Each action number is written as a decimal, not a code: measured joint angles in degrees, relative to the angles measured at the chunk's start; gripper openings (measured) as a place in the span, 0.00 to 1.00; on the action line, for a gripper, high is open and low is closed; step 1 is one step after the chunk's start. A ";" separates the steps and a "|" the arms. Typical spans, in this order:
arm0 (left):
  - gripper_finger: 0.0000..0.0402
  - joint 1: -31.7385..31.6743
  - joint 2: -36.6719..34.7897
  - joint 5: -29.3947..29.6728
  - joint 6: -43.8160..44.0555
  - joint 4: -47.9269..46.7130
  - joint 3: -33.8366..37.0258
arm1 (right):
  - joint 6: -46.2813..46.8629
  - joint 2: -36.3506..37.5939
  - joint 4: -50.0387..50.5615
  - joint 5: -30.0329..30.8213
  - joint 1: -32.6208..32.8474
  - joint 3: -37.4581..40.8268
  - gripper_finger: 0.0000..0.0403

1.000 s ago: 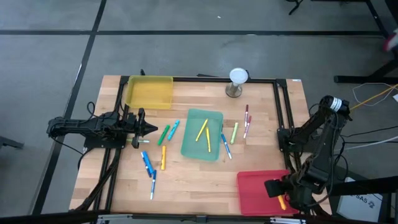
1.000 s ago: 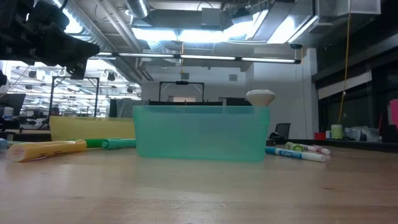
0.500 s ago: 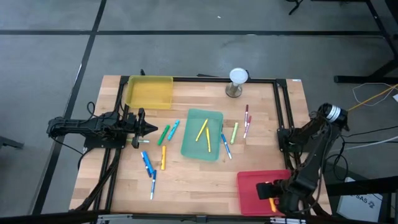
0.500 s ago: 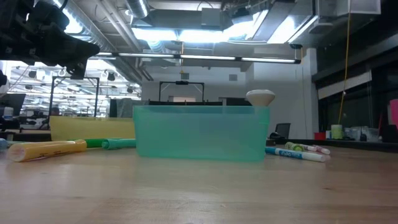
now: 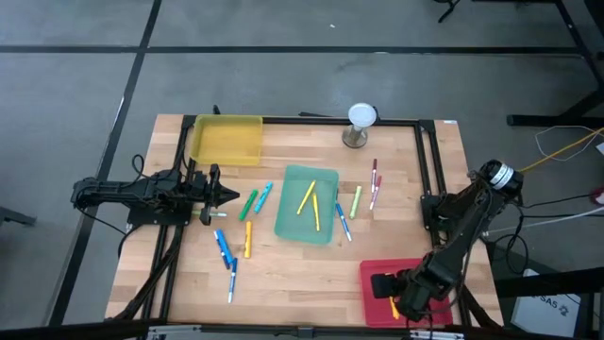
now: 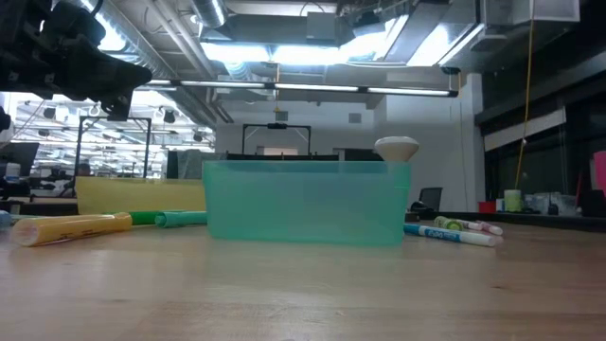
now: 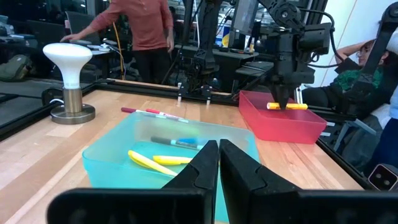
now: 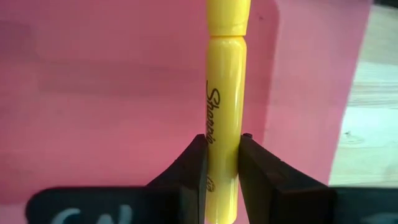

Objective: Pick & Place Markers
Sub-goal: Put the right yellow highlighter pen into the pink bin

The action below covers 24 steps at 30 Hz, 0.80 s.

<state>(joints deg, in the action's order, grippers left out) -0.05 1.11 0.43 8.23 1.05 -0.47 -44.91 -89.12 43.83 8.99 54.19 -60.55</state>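
A yellow marker [image 8: 225, 112] is pinched across its barrel between the fingers of the right gripper [image 8: 222, 163], above the red tray [image 5: 377, 276] at the near right corner of the table [image 5: 293, 283]. In the right wrist view red tray floor fills the space behind the marker, so the tray is judged to lie straight below it; how high it hangs cannot be told. In the left wrist view the marker [image 7: 286, 106] is seen lying level, crosswise under the gripper. A release here would call for little more than a short descent and an opening of the jaws.

The left gripper [image 5: 229, 195] is held at the left side of the table, fingers closed on nothing and pointed toward the green tray [image 5: 326, 176]. It is the arm nearer the loose markers on the left; the right arm is nearer the red tray.

Counted from above: three trays, namely the yellow tray [image 5: 226, 139] far left, the green one in the middle and the red one near right. Two yellow markers [image 5: 310, 200] lie in the green tray. About five markers are left of it: a green one [image 5: 249, 204], a teal one [image 5: 263, 195], an orange one [image 5: 248, 238] and two blue ones [image 5: 223, 248]. About four lie right of it, among them a light green one [image 5: 356, 200]; the exact number there cannot be settled. One lamp-like stand [image 5: 360, 125] is at the far edge.
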 joint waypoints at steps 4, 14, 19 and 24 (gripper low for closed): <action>0.03 -0.01 0.02 0.00 0.00 -0.02 0.00 | -1.61 -0.59 -1.20 -0.04 -1.69 0.00 0.17; 0.02 -0.01 0.00 0.00 0.00 -0.01 -0.01 | -1.91 -2.62 -4.99 -1.46 -5.23 -0.04 0.17; 0.02 0.01 0.02 0.00 0.00 0.20 -0.01 | -2.31 -4.45 -5.31 -1.64 -5.52 -0.04 0.17; 0.03 0.01 0.02 0.00 0.00 0.22 0.00 | -3.61 -4.55 -5.48 -1.68 -5.61 -0.04 0.29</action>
<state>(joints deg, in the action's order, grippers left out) -0.04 1.13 0.43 8.23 1.28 -0.47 -48.53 -93.67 38.35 7.31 48.58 -60.60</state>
